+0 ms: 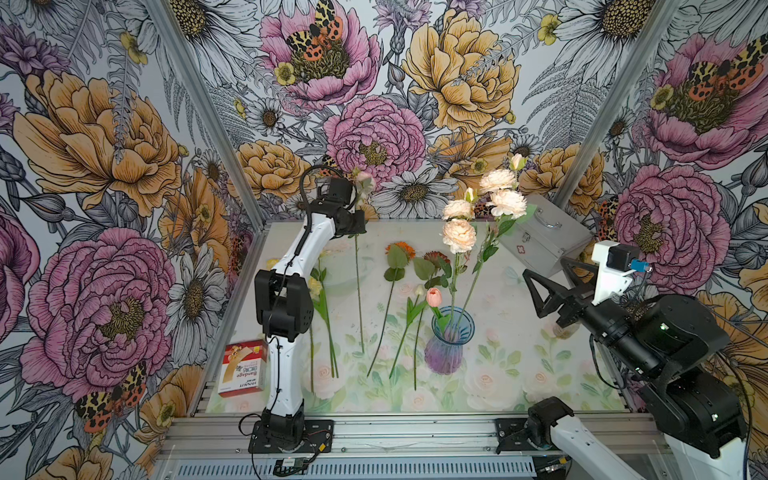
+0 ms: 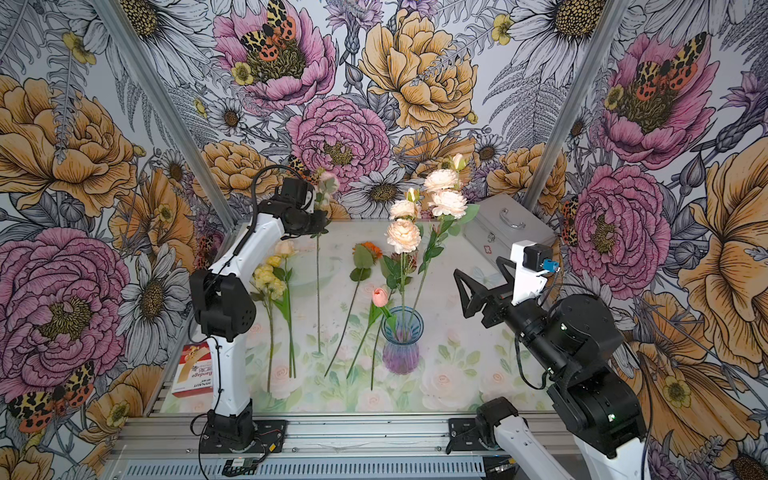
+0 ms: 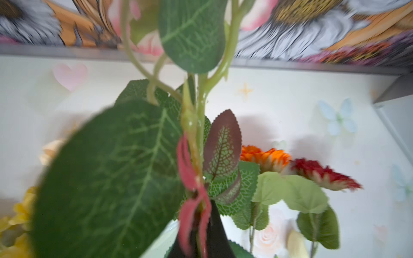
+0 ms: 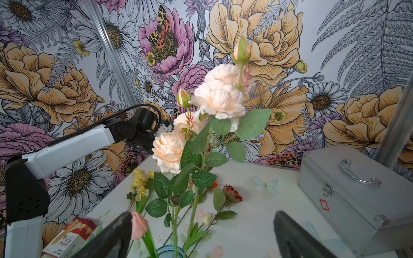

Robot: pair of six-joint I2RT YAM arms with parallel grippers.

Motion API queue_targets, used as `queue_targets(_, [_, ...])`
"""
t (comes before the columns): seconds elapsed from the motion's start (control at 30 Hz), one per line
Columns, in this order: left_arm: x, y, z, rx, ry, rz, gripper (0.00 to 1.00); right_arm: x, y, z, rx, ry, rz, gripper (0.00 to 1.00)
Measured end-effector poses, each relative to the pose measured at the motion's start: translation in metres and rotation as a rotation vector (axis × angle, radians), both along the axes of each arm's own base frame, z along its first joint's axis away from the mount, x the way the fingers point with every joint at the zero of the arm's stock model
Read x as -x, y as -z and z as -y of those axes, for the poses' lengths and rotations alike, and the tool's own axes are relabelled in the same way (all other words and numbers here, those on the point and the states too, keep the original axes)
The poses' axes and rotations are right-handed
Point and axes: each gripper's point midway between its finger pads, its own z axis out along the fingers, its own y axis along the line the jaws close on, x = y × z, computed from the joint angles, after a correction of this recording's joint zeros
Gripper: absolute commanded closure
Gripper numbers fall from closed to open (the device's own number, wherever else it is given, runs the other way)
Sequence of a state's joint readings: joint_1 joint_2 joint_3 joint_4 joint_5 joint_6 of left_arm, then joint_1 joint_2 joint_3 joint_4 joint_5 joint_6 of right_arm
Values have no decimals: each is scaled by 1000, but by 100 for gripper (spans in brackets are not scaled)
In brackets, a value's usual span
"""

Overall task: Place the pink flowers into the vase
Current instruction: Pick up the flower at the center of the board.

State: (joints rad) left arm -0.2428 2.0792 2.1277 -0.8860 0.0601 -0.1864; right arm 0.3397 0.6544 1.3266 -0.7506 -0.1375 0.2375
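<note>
The vase (image 1: 446,349) (image 2: 401,349), blue rim over a purple ribbed body, stands right of the table's middle. In it are a salmon tulip (image 1: 434,297) (image 4: 138,225) and two tall sprays of the pink flowers (image 1: 459,235) (image 4: 220,100). My left gripper (image 1: 358,222) (image 2: 320,220) (image 3: 202,241) is raised at the far back, shut on the stem of a third pink spray (image 1: 358,282) (image 3: 192,125). Its long stem hangs down toward the mat. My right gripper (image 1: 534,293) (image 2: 467,293) (image 4: 201,241) stands open and empty, right of the vase (image 4: 169,251) and above rim height.
Yellow flowers (image 1: 316,286) (image 2: 270,274), an orange flower (image 1: 401,249), a dark red flower (image 1: 436,257) and a cream bud stem (image 1: 419,291) lie on the mat left of the vase. A bandage box (image 1: 243,368) sits front left. A metal case (image 1: 544,237) stands back right.
</note>
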Motion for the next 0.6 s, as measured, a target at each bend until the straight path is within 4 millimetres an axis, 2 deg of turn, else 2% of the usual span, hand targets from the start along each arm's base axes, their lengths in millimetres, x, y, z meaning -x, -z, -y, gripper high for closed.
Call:
queue_targets(0.1, [15,-67,3,39,32,132,99,-7,-13,-11,5,-45,12,0])
queue_targets(0.23, [43,-129,12,63,89,258,99,-19,-36,-28,4,-120,50,0])
queue_targets(0.3, [59,-152,21,75,128,311,99,-26,-50,-37,3,-161,80,0])
queue_targets(0.6, [136,-233,52,173,280,532,97,-46,-94,-77,-25,-324,209,1])
